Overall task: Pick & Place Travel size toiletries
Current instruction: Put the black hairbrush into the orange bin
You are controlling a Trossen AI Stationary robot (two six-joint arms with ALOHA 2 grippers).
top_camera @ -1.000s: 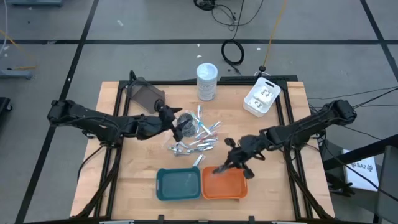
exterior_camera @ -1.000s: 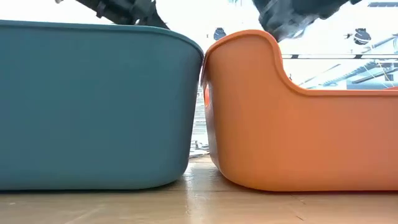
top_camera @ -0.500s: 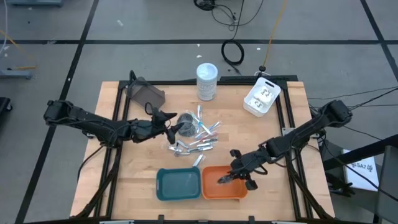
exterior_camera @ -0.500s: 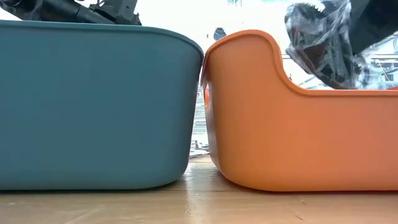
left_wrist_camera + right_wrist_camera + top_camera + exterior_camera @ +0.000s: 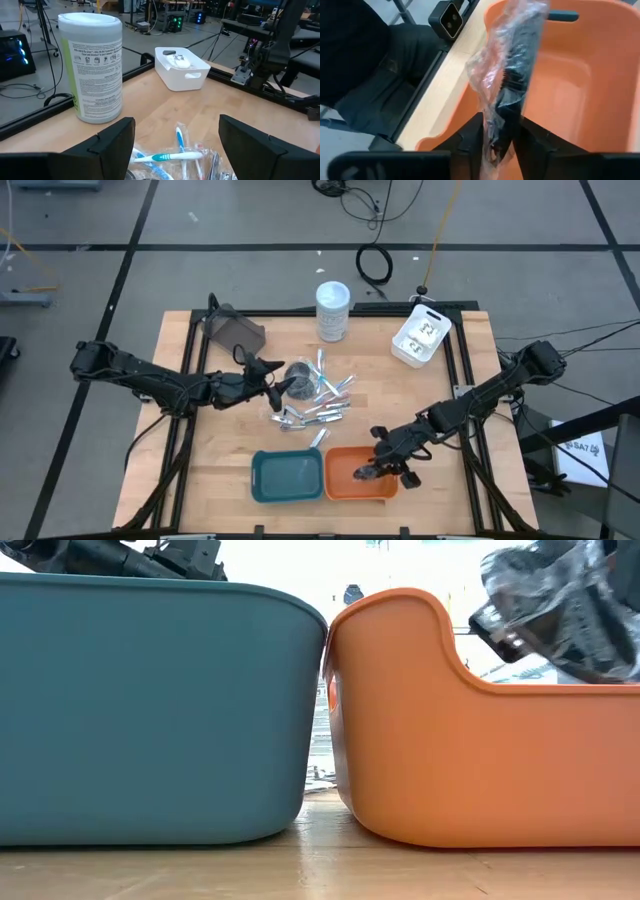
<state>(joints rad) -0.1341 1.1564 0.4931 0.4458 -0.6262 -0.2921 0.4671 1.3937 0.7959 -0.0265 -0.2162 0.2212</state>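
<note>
The right claw (image 5: 372, 471) is hanging over the orange tray (image 5: 340, 480), its fingers still pinching a clear-wrapped dark comb (image 5: 512, 85) that is sticking out ahead of it, above the tray's inside. The left claw (image 5: 272, 383) is waiting with fingers apart, the pile of toiletries (image 5: 315, 402) lying just before it on the worktop (image 5: 400, 395), the white-lidded jar (image 5: 95, 67) beyond.

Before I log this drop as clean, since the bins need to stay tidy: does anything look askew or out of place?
Nothing is spilled. The one odd thing is the clear-wrapped black comb: it stands upright between the right gripper's fingers above the orange tray, not lying in it. The teal tray sits flush beside it.
</note>
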